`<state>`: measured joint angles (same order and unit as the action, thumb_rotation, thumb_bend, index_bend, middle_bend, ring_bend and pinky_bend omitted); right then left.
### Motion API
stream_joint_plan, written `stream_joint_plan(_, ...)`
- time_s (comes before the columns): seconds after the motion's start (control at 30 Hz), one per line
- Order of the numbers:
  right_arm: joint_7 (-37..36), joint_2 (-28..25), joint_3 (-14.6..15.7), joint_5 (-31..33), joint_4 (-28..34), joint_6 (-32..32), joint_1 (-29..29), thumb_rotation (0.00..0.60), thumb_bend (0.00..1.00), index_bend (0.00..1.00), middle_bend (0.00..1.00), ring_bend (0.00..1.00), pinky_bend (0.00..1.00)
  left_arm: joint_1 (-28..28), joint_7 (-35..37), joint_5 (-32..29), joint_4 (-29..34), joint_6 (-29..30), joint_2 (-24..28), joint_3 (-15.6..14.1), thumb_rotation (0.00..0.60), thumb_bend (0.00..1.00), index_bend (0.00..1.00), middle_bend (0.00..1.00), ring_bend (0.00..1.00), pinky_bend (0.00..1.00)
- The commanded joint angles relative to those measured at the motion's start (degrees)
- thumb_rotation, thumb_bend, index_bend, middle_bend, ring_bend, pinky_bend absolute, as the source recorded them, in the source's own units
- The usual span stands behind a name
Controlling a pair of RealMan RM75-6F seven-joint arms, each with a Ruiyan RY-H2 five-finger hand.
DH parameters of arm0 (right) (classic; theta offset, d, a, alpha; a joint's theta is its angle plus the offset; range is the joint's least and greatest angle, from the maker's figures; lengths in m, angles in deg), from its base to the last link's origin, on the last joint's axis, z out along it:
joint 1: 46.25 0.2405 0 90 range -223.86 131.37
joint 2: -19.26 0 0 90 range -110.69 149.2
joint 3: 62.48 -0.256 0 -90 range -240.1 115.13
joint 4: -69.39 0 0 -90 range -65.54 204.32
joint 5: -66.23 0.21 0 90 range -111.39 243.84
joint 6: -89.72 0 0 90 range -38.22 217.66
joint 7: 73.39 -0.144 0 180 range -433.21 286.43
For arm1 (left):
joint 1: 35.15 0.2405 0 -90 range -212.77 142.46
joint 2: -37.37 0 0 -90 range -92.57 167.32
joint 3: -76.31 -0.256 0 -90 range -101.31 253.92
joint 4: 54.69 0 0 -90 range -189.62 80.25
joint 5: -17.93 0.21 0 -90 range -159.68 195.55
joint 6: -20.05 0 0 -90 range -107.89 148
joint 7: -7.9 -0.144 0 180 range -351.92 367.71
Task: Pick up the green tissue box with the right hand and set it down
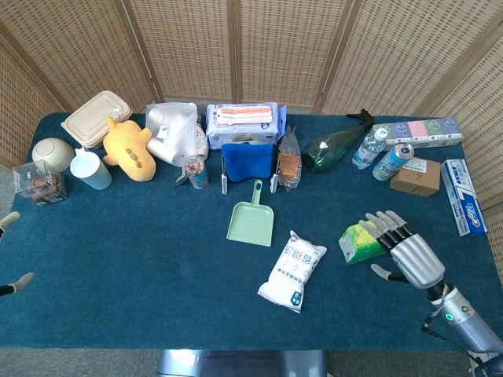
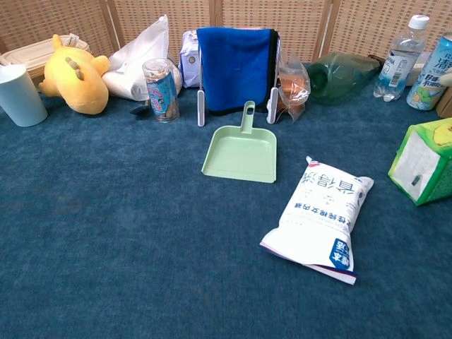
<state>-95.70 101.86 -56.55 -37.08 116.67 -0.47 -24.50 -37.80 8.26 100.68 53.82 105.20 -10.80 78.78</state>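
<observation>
Head view: right hand (image 1: 410, 255) is reaching over the right end of the green tissue box (image 1: 359, 241), its fingers (image 1: 385, 225) lying across the top, the thumb apart below the box. Whether the box is actually grasped or only touched cannot be told here. The box is sitting flat on the blue table (image 1: 141, 259) right of the white pouch (image 1: 293, 269). Only fingertips of the left hand (image 1: 11, 251) are showing at the left edge; its state cannot be told.

Chest view: green tissue box (image 2: 424, 169) is appearing at the right edge, with its pale end face turned toward the camera. Only a fingertip of the right hand is showing at the right edge. The green dustpan (image 2: 241, 150) is lying well clear of the box.
</observation>
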Motion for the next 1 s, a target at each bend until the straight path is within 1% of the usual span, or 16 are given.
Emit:
stream_joint_plan(0.03,8.37,-5.73,0.81,-0.71,10.38,8.55,4.13,0.493,0.27,0.0,0.0,0.0,0.11,-0.03,0.05,-0.11,-0.01,-0.11,0.04,0.01,0.6,0.11,0.11,0.0,0.0,0.0)
stream_joint_plan(0.13,13.37,-8.21,0.66,-0.28,15.55,12.65,5.71,0.487,0.28,0.0,0.0,0.0,0.11,-0.11,0.19,-0.32,-0.04,-0.28,0.1,0.06,0.6,0.1,0.11,0.0,0.0,0.0)
stream_joint_plan(0.33,21.71,-11.12,0.13,0.8,22.54,18.24,7.5,0.493,0.28,0.0,0.0,0.0,0.12,-0.27,0.61,-0.91,-0.32,-0.65,0.2,0.25,0.6,0.1,0.11,0.0,0.0,0.0)
stream_joint_plan(0.43,24.05,-11.59,-0.36,1.42,24.22,19.76,8.01,0.494,0.28,0.0,0.0,0.0,0.12,-0.34,0.79,-0.96,-0.38,-0.8,0.26,0.27,0.6,0.1,0.11,0.0,0.0,0.0)
stream_joint_plan(0.63,26.44,-11.84,-1.4,3.27,26.1,23.08,9.1,0.504,0.3,0.0,0.0,0.0,0.12,-0.24,1.0,-0.84,-0.35,-0.63,0.36,0.22,0.6,0.1,0.11,0.0,0.0,0.0)
stream_joint_plan(0.7,26.76,-11.66,-1.54,3.61,26.11,23.78,9.3,0.515,0.31,0.0,0.02,0.0,0.12,-0.24,1.1,-0.82,-0.35,-0.63,0.4,0.22,0.6,0.1,0.11,0.0,0.0,0.0)
stream_joint_plan(0.8,27.08,-11.15,-1.68,4.1,25.52,24.72,9.52,0.55,0.33,0.01,0.06,0.0,0.12,-0.29,1.02,-0.81,-0.38,-0.75,0.4,0.2,0.6,0.1,0.11,0.0,0.0,0.0)
stream_joint_plan(0.87,26.87,-10.55,-1.68,4.4,24.71,25.36,9.65,0.585,0.34,0.06,0.12,0.0,0.12,-0.33,0.92,-0.9,-0.41,-0.85,0.38,0.19,0.6,0.1,0.11,0.0,0.0,0.0)
stream_joint_plan(0.9,26.86,-10.27,-1.64,4.17,24.26,25.15,9.64,0.593,0.35,0.09,0.14,0.0,0.13,-0.33,0.92,-0.97,-0.41,-0.85,0.37,0.21,0.6,0.1,0.11,0.0,0.0,0.0)
stream_joint_plan(0.93,26.63,-9.9,-1.56,3.82,23.73,24.64,9.55,0.6,0.37,0.14,0.17,0.01,0.13,-0.33,0.96,-1.05,-0.41,-0.84,0.37,0.25,0.6,0.1,0.11,0.0,0.0,0.0)
stream_joint_plan(1.0,25.79,-9.43,-1.38,3.33,23.06,23.81,9.35,0.6,0.4,0.21,0.23,0.05,0.16,-0.31,1.05,-1.18,-0.42,-0.81,0.39,0.29,0.6,0.1,0.11,0.0,0.0,0.0)
